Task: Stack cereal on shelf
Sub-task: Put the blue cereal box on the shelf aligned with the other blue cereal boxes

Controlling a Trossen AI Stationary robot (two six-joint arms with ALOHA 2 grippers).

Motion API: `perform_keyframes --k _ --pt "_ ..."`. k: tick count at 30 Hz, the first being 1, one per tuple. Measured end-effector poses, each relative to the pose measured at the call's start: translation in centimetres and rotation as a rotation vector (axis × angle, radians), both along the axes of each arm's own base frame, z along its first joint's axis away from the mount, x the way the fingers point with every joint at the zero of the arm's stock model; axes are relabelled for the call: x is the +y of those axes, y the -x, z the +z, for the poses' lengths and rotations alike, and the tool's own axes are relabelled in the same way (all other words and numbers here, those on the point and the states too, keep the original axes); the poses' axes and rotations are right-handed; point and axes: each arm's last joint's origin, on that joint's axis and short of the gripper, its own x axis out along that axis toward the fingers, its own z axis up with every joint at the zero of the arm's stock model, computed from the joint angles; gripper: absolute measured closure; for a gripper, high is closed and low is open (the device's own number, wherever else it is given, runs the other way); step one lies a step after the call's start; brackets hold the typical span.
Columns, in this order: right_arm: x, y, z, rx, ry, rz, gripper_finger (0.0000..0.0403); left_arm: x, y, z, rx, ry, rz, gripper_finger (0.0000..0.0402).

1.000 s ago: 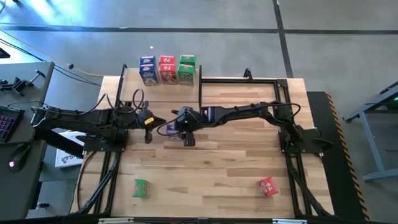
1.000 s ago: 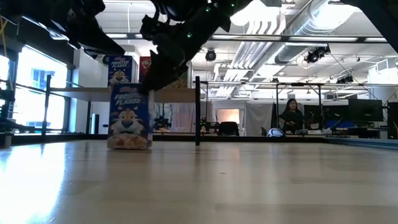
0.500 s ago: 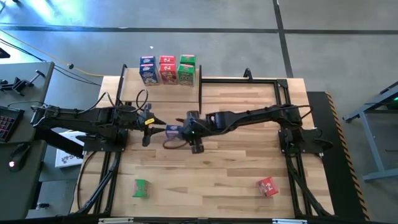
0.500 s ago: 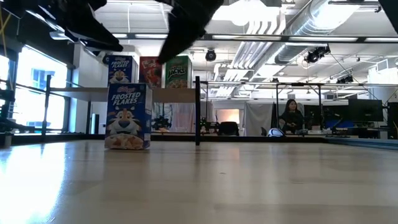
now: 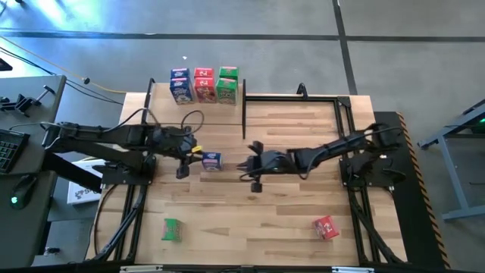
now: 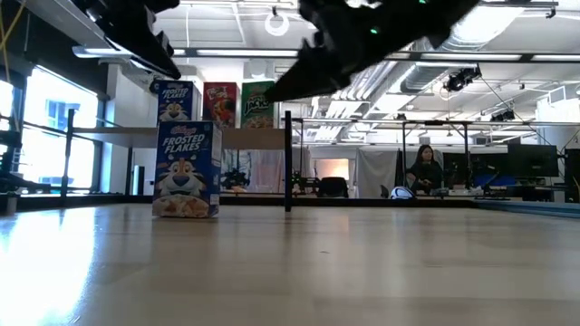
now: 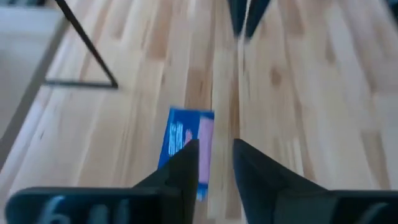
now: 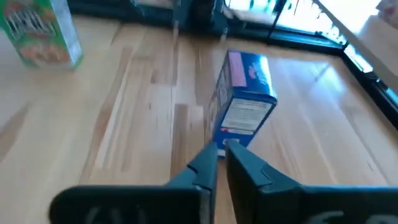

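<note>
A blue cereal box (image 5: pixel 211 161) stands upright on its base on the table's middle, with no gripper touching it. My left gripper (image 7: pixel 214 146) hovers just left of and above it, slanting down, fingers slightly open. My right gripper (image 8: pixel 221 146) is shut, a short way to the right of the box (image 8: pixel 245 99), pointing at it. A blue (image 5: pixel 179 85), a red (image 5: pixel 203 83) and a green cereal box (image 5: pixel 226 83) stand side by side on the shelf (image 6: pixel 254 138) at the far left.
A green cereal box (image 5: pixel 172 229) lies near the table's near left edge and a red one (image 5: pixel 326 227) near the near right edge. Black shelf posts (image 6: pixel 288 163) and a black frame (image 5: pixel 292 98) stand along the far edge. Bare wood lies between the arms.
My right gripper has left the blue box's top and drawn back toward the table's right edge, leaving the box standing in place. My left gripper has shifted a little and turned beside the box.
</note>
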Motion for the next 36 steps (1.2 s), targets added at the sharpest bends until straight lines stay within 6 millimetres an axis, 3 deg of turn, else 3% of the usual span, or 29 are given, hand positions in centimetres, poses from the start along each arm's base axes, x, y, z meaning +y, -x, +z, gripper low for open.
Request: perform_keyframes --k 8,12,16,26,36 --pt "0.7 4.1 -1.0 -0.102 -0.03 -0.008 0.0392 0.0 -2.4 1.1 0.253 -0.014 -0.021 0.0201" --pt "0.8 4.7 -1.5 -0.109 -0.034 -0.012 0.0401 0.0 -4.6 0.7 0.306 -0.015 -0.04 0.0147" --pt "0.9 4.9 -1.8 -0.093 -0.04 -0.013 0.0402 0.1 -6.7 -0.3 0.378 -0.052 -0.074 0.0118" --pt "1.1 4.9 -1.8 -0.097 -0.044 -0.003 0.0402 1.3 -8.9 -3.1 0.542 -0.104 -0.065 0.0112" --pt "1.1 4.9 -1.8 -0.097 -0.044 -0.001 0.0402 1.9 -9.0 -3.5 0.567 -0.106 -0.049 0.0144"
